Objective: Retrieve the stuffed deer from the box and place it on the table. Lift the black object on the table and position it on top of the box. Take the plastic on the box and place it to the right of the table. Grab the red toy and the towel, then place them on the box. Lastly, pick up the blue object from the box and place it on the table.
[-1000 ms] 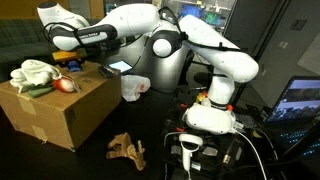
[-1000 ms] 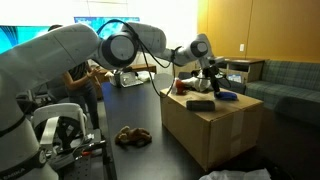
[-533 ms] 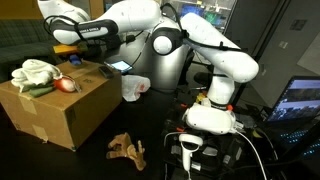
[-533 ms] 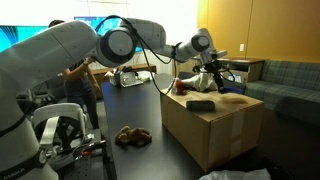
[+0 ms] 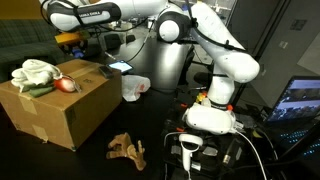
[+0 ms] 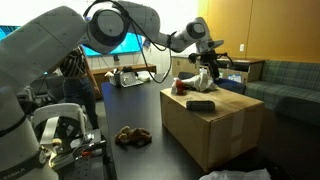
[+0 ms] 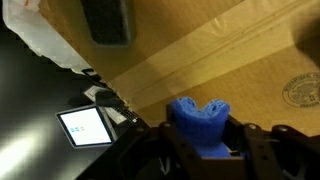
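Blue object (image 7: 198, 118) is clamped between the closed fingers of the gripper (image 7: 210, 142) in the wrist view, above the cardboard box (image 7: 240, 50). The dark fingers are cropped below and the black object (image 7: 107, 20) is cropped above. In an exterior view the stuffed deer (image 5: 127, 148) lies near the tabletop's front edge. In an exterior view the gripper (image 6: 205, 62) hangs over the box (image 6: 210, 128), its load too small to make out

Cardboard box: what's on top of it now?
White towel, red toy and black object rest on the cardboard box. Blue object is held above it in the end effector. Whatever lies under the towel is hidden.
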Available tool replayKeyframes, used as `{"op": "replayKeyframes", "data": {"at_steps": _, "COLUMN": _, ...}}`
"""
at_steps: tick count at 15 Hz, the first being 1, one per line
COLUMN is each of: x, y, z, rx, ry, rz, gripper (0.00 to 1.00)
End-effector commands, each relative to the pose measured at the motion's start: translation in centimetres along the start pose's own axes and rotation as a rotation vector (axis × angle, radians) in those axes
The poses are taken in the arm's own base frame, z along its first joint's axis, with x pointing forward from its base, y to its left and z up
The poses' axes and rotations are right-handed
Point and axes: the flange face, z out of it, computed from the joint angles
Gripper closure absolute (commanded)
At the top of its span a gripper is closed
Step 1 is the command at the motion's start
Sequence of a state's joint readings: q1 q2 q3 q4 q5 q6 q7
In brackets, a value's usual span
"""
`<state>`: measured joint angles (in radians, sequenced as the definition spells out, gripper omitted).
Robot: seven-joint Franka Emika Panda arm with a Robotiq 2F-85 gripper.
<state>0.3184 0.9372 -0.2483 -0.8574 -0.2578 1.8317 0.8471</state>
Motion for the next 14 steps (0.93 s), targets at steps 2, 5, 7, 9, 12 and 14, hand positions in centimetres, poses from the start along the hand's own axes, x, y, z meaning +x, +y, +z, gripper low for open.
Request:
{"op": "replayKeyframes", "data": {"at_steps": 2, "x": -2.7, "y": 2.8, "z": -0.8, "rx": -0.038, "ry": -0.077, "rz": -0.074, "gripper": 0.83}}
{"op": "replayKeyframes", "data": {"at_steps": 5, "x": -4.6, "y": 4.3, "z": -0.1, "rx": -0.048, "ry": -0.13, "rz": -0.086, "gripper": 0.84}}
{"op": "replayKeyframes", "data": {"at_steps": 7, "x": -6.0, "y": 5.2, "z": 0.1, "rx": -0.057, "ry": -0.159, "rz": -0.1, "gripper": 0.85}}
{"op": "replayKeyframes", "data": {"at_steps": 9, "x": -7.5, "y": 6.2, "z": 0.3, "rx": -0.046, "ry": -0.197, "rz": -0.104, "gripper": 0.86}}
{"op": "replayKeyframes", "data": {"at_steps": 12, "x": -10.8, "y": 6.7, "z": -0.9, "rx": 0.001, "ry": -0.22, "rz": -0.077, "gripper": 0.95}}
{"op": "replayKeyframes", "data": {"at_steps": 14, "x": -12.9, "y": 7.2, "z": -1.5, "rx": 0.039, "ry": -0.241, "rz": -0.046, "gripper": 0.9}}
